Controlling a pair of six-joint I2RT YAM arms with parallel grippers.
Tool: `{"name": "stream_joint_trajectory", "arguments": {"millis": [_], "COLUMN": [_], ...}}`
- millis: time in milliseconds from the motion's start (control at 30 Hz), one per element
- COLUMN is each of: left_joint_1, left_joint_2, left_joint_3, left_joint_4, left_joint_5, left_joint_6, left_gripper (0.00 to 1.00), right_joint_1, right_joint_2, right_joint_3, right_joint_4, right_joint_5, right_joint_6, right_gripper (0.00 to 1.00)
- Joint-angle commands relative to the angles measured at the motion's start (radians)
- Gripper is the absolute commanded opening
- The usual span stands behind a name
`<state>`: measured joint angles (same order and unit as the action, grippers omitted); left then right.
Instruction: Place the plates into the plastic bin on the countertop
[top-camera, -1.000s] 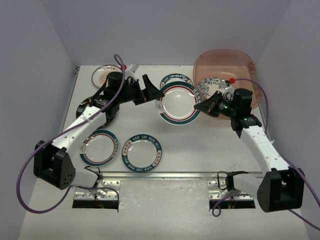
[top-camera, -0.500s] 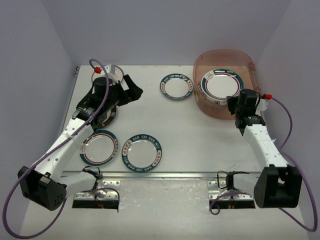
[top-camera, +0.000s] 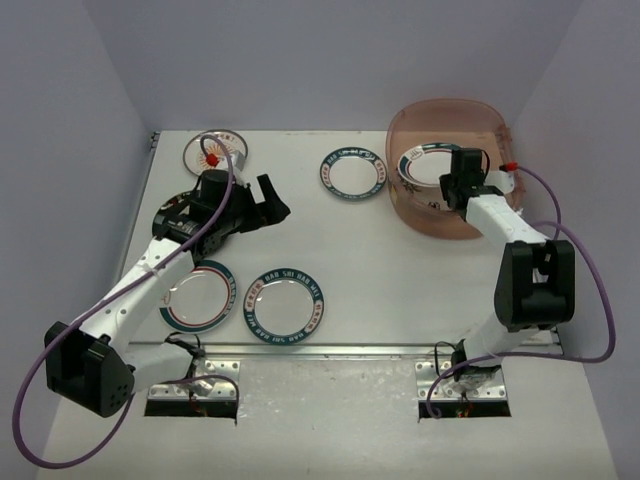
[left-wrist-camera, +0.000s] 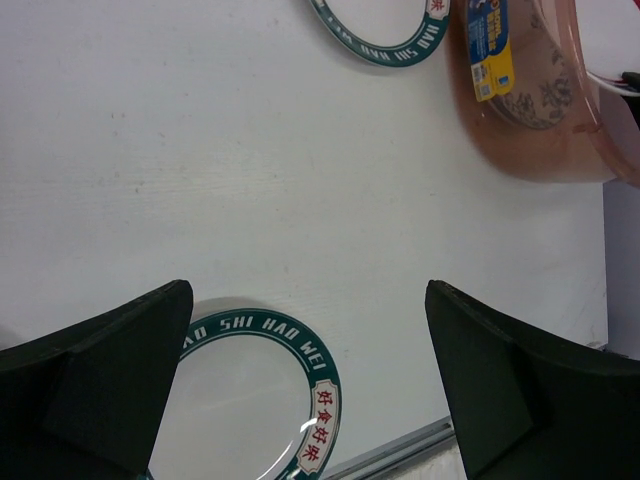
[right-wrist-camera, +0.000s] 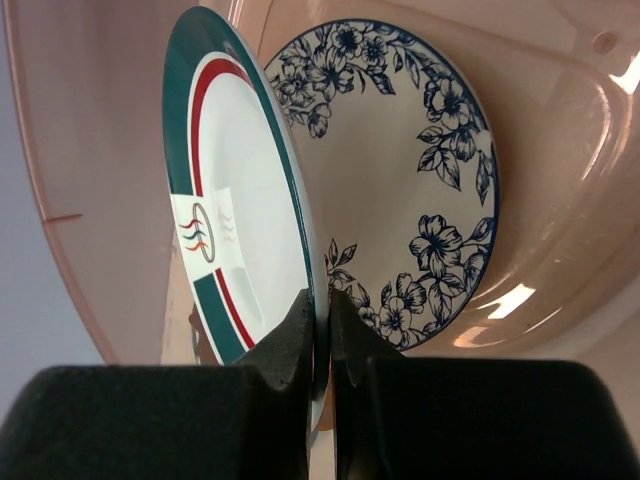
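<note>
A green-and-red-rimmed plate (right-wrist-camera: 240, 200) is held tilted inside the plastic bin (right-wrist-camera: 570, 120).
The right fingers (right-wrist-camera: 285, 345) pinch its rim and hold it tilted, just in front of a blue floral plate (right-wrist-camera: 420, 180) in the bin. The left fingers (left-wrist-camera: 110, 350) are spread wide and hold nothing, above the white surface (left-wrist-camera: 200, 150) and a green-rimmed lettered plate (left-wrist-camera: 250, 400).

Translucent pinkish-brown plastic bin (top-camera: 445, 222), far right on flat white countertop (top-camera: 400, 270), holds a blue floral plate (right-wrist-camera: 420, 180) and, tilted above it, a green-and-red-rimmed white plate (right-wrist-camera: 235, 230). Five other round patterned plates (top-camera: 285, 303) lie flat outside.
</note>
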<state>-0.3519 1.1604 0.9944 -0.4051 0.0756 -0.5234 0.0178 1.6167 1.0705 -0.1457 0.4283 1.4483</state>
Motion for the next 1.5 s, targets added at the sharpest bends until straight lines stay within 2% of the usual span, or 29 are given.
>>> {"name": "stream_joint_trajectory", "arguments": {"millis": [0,100,233,333,400,467,567,633,700,767,900,1000,1100,1233,1400,1467], "left_joint_1": [0.002,0.002,0.002,0.002,0.002,0.002,0.002,0.005,0.004,0.004,0.011,0.043,0.053,0.07,0.084,0.1], "left_joint_2": [-0.008,0.016,0.066,0.114,0.16,0.216,0.311,0.368,0.501,0.61,0.87,1.088,1.195,1.331,1.37,1.455], "left_joint_3": [-0.022,-0.022,-0.012,-0.006,0.001,0.017,0.069,0.102,0.199,0.289,0.532,0.685,0.821,0.962,0.962,1.028], "left_joint_4": [0.059,0.073,0.111,0.14,0.174,0.205,0.273,0.312,0.357,0.386,0.385,0.367,0.335,0.296,0.299,0.283], "left_joint_5": [0.036,0.041,0.056,0.062,0.07,0.09,0.134,0.16,0.218,0.254,0.233,0.295,0.309,0.373,0.356,0.421], "left_joint_6": [0.015,0.008,-0.011,-0.037,-0.064,-0.094,-0.128,-0.144,-0.163,-0.174,-0.175,-0.203,-0.198,-0.198,-0.178,-0.202], "left_gripper": [1.0,1.0,1.0,1.0,1.0,1.0,1.0,1.0,1.0,1.0,1.0,0.98,0.94,0.84,0.79,0.64], "right_joint_1": [0.01,0.01,0.01,0.01,0.009,0.007,0.004,0.005,0.007,0.008,0.009,0.008,0.009,0.009,0.008,0.008], "right_joint_2": [0.022,0.03,-0.006,-0.033,-0.059,-0.076,-0.108,-0.145,-0.237,-0.278,-0.385,-0.463,-0.546,-0.605,-0.617,-0.622], "right_joint_3": [0.075,0.078,0.051,0.061,0.085,0.103,0.142,0.124,0.075,0.077,0.077,0.02,-0.082,-0.158,-0.175,-0.183], "right_joint_4": [0.008,-0.002,-0.019,-0.063,-0.099,-0.13,-0.137,-0.056,0.059,0.101,0.051,0.037,0.058,0.078,0.075,0.096], "right_joint_5": [0.057,0.041,0.037,0.036,0.016,-0.03,-0.135,-0.23,-0.443,-0.524,-0.888,-1.164,-1.299,-1.346,-1.355,-1.35], "right_joint_6": [-0.05,-0.075,-0.066,-0.062,-0.07,-0.105,-0.185,-0.251,-0.392,-0.473,-0.629,-0.683,-0.684,-0.687,-0.692,-0.674], "right_gripper": [0.12,0.36,0.44,0.57,0.75,0.88,0.91,0.92,0.99,0.99,0.99,0.99,0.99,0.99,0.99,0.99]}}
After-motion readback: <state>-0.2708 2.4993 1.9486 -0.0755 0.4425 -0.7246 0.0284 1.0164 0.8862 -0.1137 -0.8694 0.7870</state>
